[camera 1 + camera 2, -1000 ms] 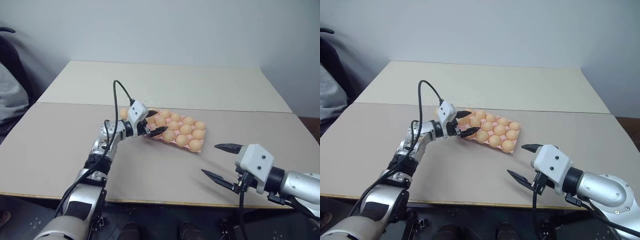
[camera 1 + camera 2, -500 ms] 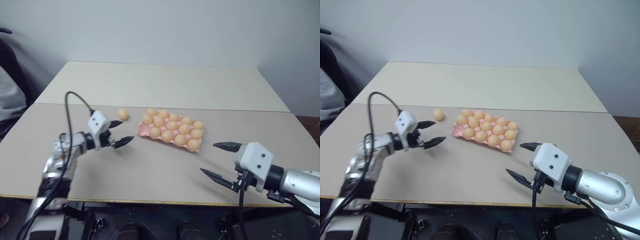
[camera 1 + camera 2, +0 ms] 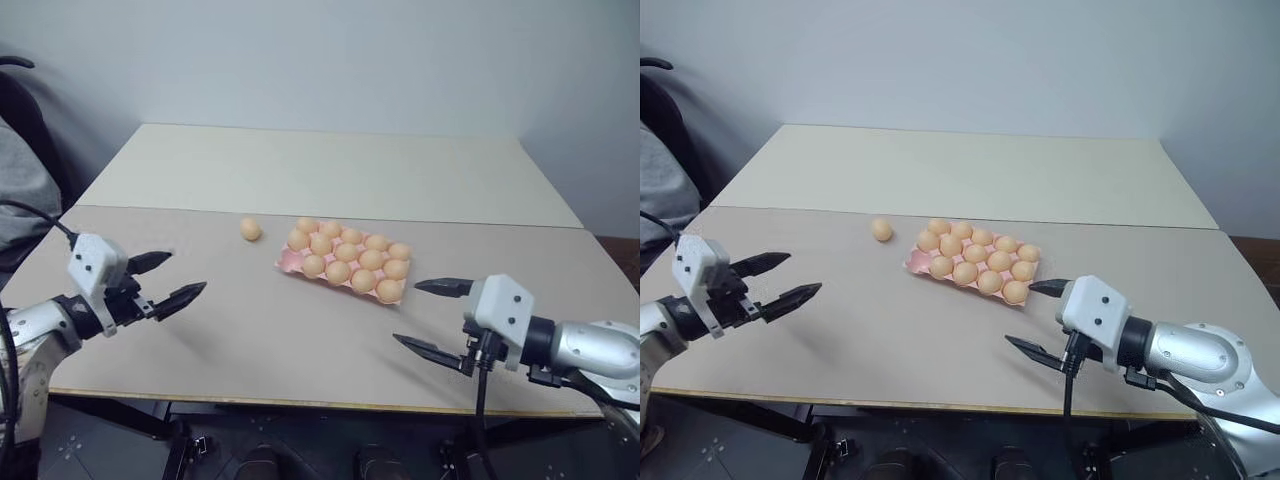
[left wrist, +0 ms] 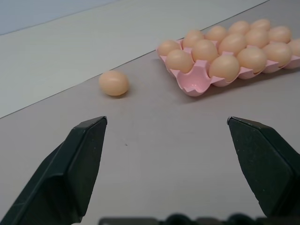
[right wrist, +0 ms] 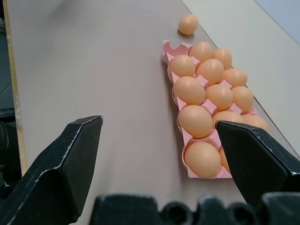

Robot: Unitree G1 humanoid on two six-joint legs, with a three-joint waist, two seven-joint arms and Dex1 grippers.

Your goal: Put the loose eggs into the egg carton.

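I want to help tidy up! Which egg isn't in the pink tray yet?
The lone egg lying on the table, on the left side of the egg carton, apart from it. All the other eggs sit in its cups.

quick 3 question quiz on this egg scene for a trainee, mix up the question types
1. True or false: the left tool holds an egg.
2. How many cups of the egg carton are empty?
3. The loose egg lies: A) in the egg carton; B) on the table, apart from the egg carton, on the left arm's side of it; C) between the left tool's fingers.

Key: 1 false, it is open and empty. 2 one, a corner cup. 3 B.
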